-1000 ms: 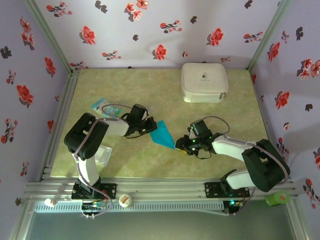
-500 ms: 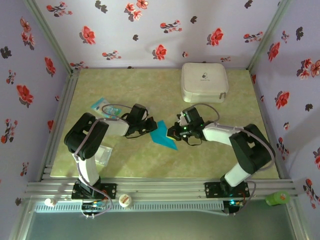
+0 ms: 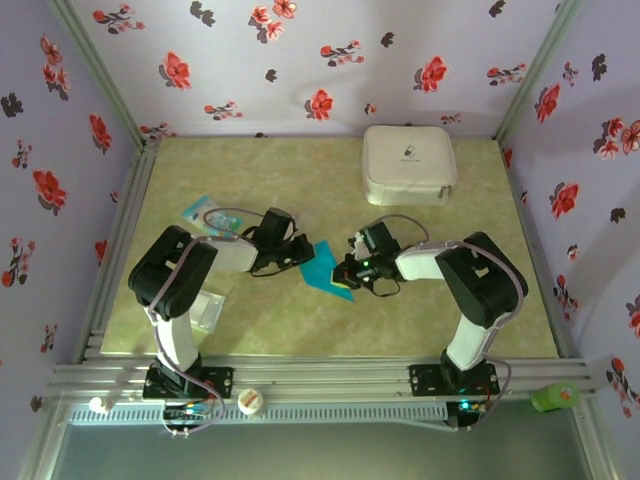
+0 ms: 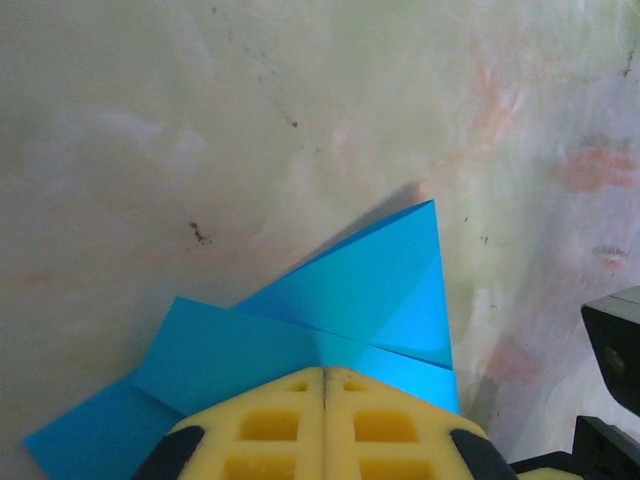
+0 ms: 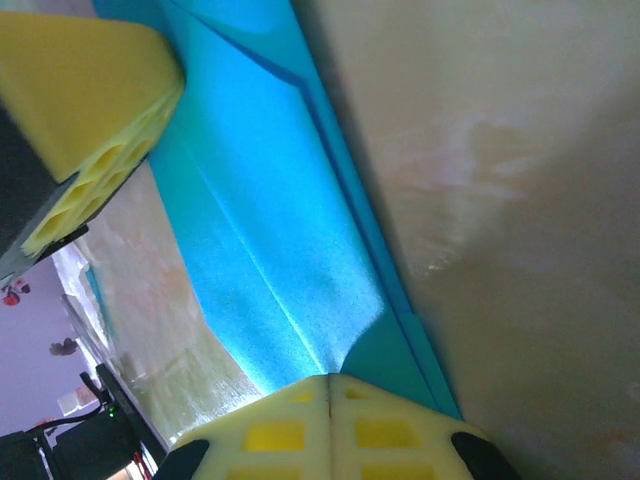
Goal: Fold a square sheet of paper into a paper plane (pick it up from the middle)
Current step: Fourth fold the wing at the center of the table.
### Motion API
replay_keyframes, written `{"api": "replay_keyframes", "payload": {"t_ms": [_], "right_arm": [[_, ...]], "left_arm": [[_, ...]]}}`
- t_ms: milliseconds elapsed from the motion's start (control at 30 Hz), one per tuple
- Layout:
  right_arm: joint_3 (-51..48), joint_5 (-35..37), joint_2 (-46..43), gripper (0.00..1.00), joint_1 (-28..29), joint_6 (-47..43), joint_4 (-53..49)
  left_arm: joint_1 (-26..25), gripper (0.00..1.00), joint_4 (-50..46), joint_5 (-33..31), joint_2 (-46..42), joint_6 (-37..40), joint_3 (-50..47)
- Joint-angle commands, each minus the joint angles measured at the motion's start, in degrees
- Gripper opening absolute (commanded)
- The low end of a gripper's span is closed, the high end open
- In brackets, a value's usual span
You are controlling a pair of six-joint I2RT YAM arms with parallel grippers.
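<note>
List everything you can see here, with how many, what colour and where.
folded teal-blue paper sheet: one, teal-blue, middle of the beige table
white rounded case: one, white, far right
small pale-blue printed packet: one, pale blue, left side
clear plastic packet: one, transparent, near left
small white round discs: two, white, front rail
green object: one, green, front right corner
left gripper: one, yellow pads, shut, on the paper
right gripper: one, yellow pads, shut on the paper's edge

We count two grippers, the left gripper (image 3: 300,256) and the right gripper (image 3: 346,277). We count one teal-blue sheet of paper (image 3: 323,272), one white case (image 3: 408,165), one pale-blue printed packet (image 3: 200,212) and one clear plastic packet (image 3: 208,311).
</note>
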Motion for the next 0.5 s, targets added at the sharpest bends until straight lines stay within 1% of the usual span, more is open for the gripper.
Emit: {"api": "replay_keyframes", "payload": {"t_ms": [0, 67, 167, 267, 467], "right_arm": [[-6.17, 1.26, 2.61, 0.06, 0.21, 2.23, 1.18], [-7.32, 1.26, 3.05, 0.06, 0.21, 3.67, 3.04], [-7.62, 2.06, 2.71, 0.05, 0.21, 4.99, 3.13], [-7.15, 3.44, 1.21, 0.05, 0.27, 4.68, 0.98], [-5.73, 5.12, -0.61, 0.05, 0.21, 2.39, -4.01]], "left_arm": [[0.94, 0.07, -5.36, -0.97, 1.08, 1.24, -0.64], [0.82, 0.12, -5.39, -0.59, -0.65, 0.25, 0.56], [-0.11, 0.13, -6.09, 0.10, -3.47, -0.13, 2.78], [-1.56, 0.13, -8.11, -0.53, -4.83, -0.63, 4.54], [-4.77, 0.12, -6.12, -1.58, -3.59, -3.62, 4.23]]}}
